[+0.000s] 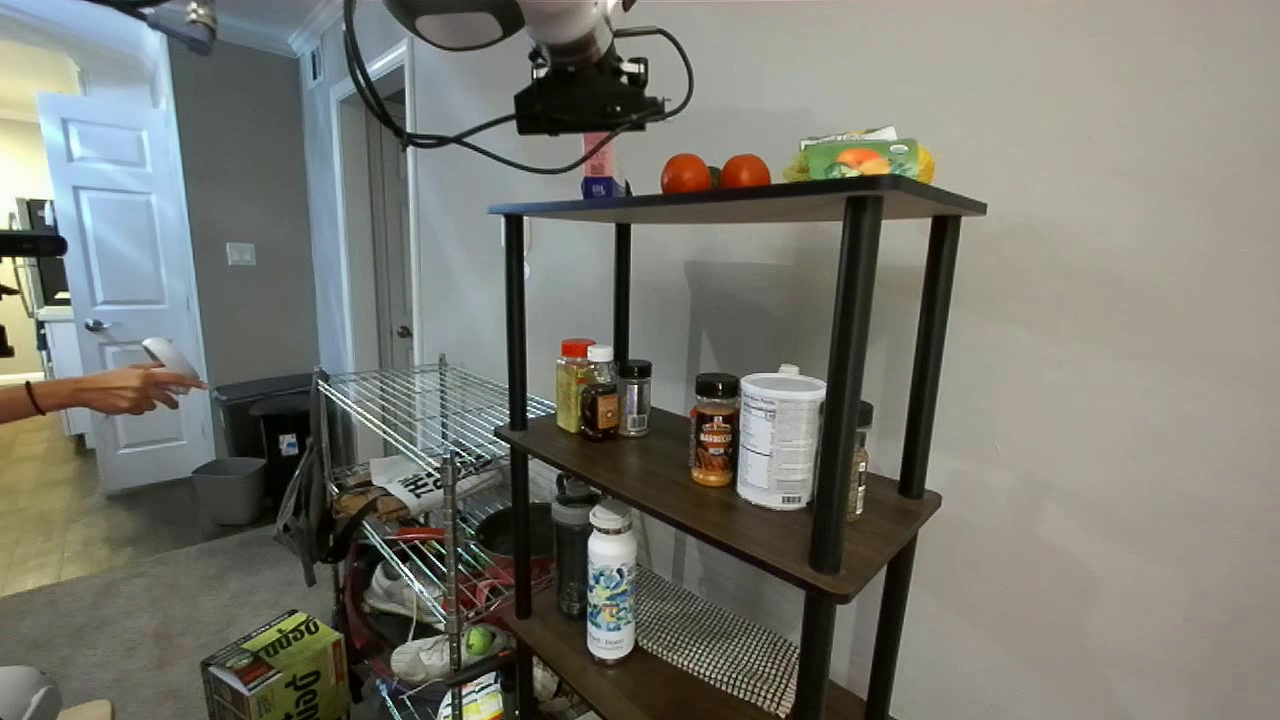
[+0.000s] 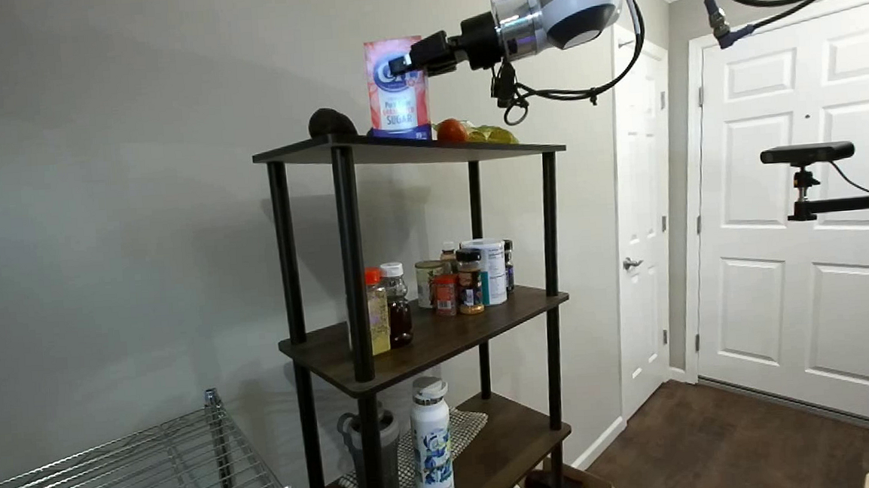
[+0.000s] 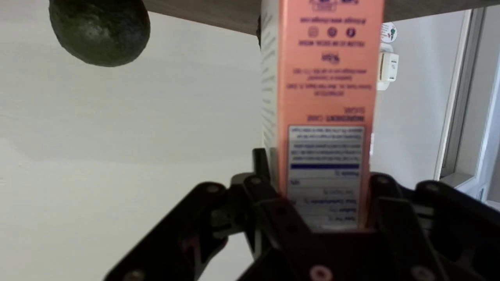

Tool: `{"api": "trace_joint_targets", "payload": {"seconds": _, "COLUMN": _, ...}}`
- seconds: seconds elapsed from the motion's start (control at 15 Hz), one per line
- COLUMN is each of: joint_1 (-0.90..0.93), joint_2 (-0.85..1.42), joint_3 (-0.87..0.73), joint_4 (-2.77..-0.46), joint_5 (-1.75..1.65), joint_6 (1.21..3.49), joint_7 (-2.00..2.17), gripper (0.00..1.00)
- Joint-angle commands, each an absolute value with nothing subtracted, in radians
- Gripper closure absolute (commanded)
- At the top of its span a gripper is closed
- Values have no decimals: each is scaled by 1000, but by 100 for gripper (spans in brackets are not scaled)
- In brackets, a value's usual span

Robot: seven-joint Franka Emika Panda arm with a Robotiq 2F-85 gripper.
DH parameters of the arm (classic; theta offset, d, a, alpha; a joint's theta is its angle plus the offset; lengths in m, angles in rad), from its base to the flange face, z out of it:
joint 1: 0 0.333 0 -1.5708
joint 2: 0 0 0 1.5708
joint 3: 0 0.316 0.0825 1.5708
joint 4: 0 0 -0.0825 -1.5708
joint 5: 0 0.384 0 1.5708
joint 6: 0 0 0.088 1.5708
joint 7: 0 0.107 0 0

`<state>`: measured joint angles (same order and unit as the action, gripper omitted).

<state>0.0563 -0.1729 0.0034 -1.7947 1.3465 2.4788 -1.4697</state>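
Note:
A pink and blue sugar box (image 2: 398, 99) stands upright at the top shelf board (image 2: 414, 152) of a dark rack. My gripper (image 2: 402, 65) reaches it from the side, with one black finger lying across its printed front. In the wrist view, the gripper (image 3: 316, 168) has the box's narrow side (image 3: 328, 97) between its fingers. The left finger is against the box; the right fingertip is hidden behind it. A dark green avocado (image 3: 99, 33) is beside the box, also seen in an exterior view (image 2: 331, 122). In an exterior view, the box (image 1: 600, 165) is partly hidden behind the gripper.
Tomatoes (image 1: 686, 173) and a green carton (image 1: 862, 160) with yellow items share the top board. The middle shelf (image 1: 640, 460) holds spice bottles and a white canister (image 1: 780, 440). Bottles (image 1: 611, 585) stand lower. A wire rack (image 1: 440, 400) stands beside it. Cables hang from the arm.

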Motion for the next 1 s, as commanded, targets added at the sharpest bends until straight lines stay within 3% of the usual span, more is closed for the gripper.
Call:
{"api": "trace_joint_targets", "payload": {"seconds": 0.0, "joint_1": 51, "joint_2": -172, "joint_3": 8, "joint_4": -1789, "joint_5": 1344, "joint_6": 2478, "joint_7": -1466, "gripper": 46}}
{"api": "trace_joint_targets", "payload": {"seconds": 0.13, "joint_1": 51, "joint_2": -172, "joint_3": 8, "joint_4": -1785, "joint_5": 1344, "joint_6": 2479, "joint_7": -1466, "gripper": 36}}
{"api": "trace_joint_targets", "payload": {"seconds": 0.93, "joint_1": 51, "joint_2": -172, "joint_3": 8, "joint_4": -1783, "joint_5": 1343, "joint_6": 2479, "joint_7": -1465, "gripper": 35}}
